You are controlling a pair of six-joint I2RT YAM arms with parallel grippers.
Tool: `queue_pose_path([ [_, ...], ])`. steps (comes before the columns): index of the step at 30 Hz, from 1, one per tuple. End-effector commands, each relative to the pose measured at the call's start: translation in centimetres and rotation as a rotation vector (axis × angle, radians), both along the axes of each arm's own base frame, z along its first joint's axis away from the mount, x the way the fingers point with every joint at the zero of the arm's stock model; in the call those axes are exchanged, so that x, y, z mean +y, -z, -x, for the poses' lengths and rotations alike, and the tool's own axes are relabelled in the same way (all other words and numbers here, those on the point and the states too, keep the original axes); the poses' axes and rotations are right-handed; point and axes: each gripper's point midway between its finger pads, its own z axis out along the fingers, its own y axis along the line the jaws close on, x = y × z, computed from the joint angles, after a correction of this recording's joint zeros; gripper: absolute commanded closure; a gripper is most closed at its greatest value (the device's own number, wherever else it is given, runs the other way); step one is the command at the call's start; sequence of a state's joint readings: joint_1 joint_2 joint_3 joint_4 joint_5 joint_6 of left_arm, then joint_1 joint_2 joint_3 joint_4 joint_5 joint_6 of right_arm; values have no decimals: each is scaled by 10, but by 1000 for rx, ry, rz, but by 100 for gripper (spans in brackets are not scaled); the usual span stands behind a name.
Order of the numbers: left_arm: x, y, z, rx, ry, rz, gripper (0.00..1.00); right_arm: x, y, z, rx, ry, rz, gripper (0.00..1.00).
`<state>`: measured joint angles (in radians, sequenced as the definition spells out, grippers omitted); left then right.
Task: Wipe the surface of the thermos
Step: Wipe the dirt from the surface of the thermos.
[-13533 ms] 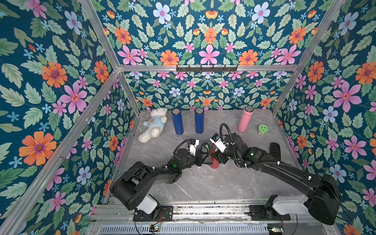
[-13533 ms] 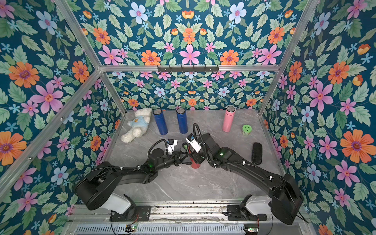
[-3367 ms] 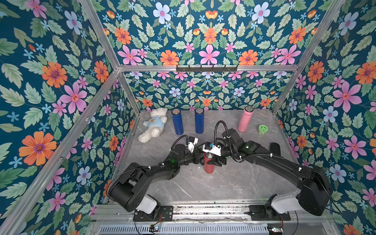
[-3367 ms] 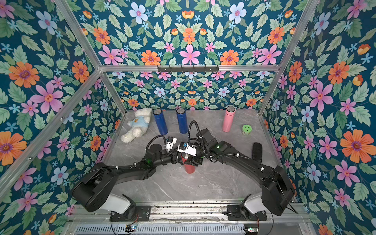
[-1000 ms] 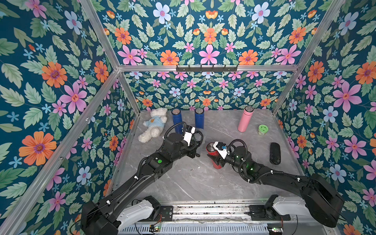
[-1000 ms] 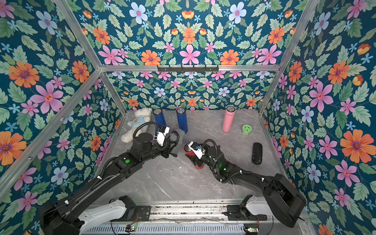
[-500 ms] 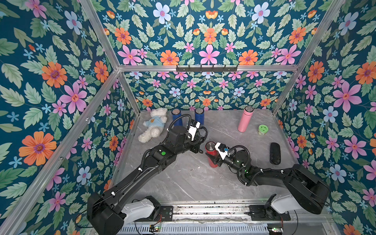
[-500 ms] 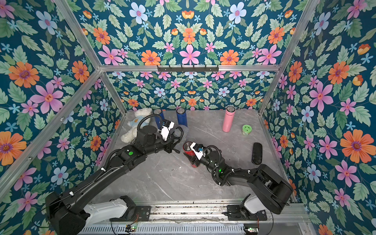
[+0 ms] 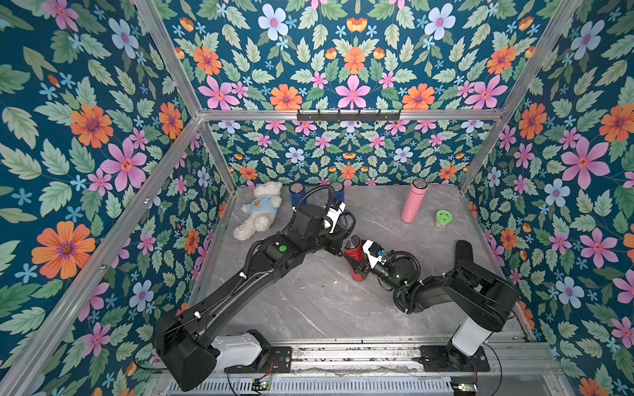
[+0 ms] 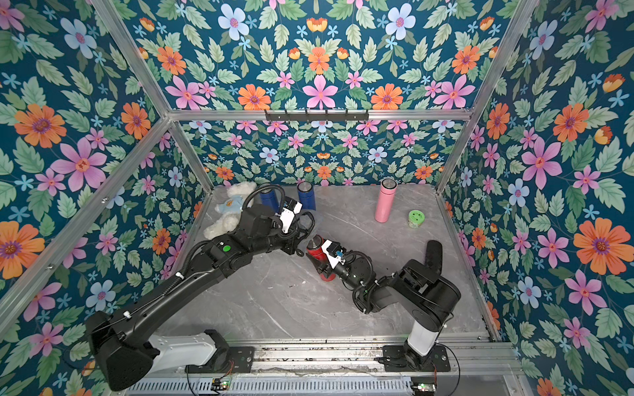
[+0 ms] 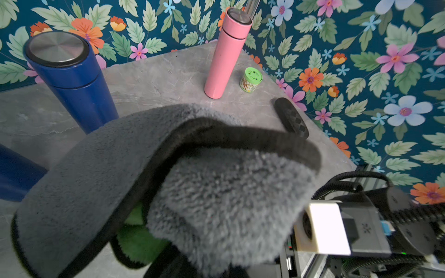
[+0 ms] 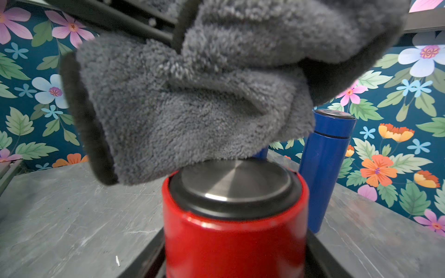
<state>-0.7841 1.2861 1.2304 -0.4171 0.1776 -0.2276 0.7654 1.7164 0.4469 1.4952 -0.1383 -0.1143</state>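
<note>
Red thermos (image 12: 234, 216) gripped by right tool (image 9: 359, 265), left tool (image 11: 142, 231) clenching grey cloth (image 12: 192, 108) above.

Thermos (image 9: 355, 264) (image 9: 296, 196) (image 9: 338, 192) (image 9: 413, 202), four; cloth (image 12: 192, 96), one; teddy (image 9: 257, 214), one; jar (image 9: 443, 218), one; case (image 9: 464, 252), one

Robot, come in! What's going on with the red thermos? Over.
Left gripper shut on grey cloth. Right gripper clamped on red thermos. Cloth at its lid. Blue bottle behind, not touching.

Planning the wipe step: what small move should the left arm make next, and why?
Probably lower the left end effector slightly, pressing the grey cloth onto the red thermos. The cloth hangs just over the lid, which is mostly bare, and the right end effector grips the body.
</note>
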Motion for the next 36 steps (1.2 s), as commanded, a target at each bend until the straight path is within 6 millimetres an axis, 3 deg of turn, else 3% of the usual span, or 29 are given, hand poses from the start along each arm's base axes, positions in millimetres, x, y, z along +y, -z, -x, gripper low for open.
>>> queue_pose_path([
  [1,1,21,1,3,-26,-143,100,2,20,-1,77,0,38,100],
  [6,-10,54,5,72,-22,-230,100,-4,13,1,49,17,40,100],
  [10,-7,76,10,117,-39,-264,100,-8,11,3,37,23,44,100],
  [12,-4,82,14,130,-48,-258,100,-11,-2,6,10,27,25,100],
  [22,1,84,27,125,-47,-227,100,-18,-8,11,-19,39,32,100],
  [30,-23,92,-2,77,-57,-238,100,-17,-2,15,3,24,31,100],
  [36,-35,84,-14,44,-54,-193,100,-20,-2,13,11,48,25,100],
])
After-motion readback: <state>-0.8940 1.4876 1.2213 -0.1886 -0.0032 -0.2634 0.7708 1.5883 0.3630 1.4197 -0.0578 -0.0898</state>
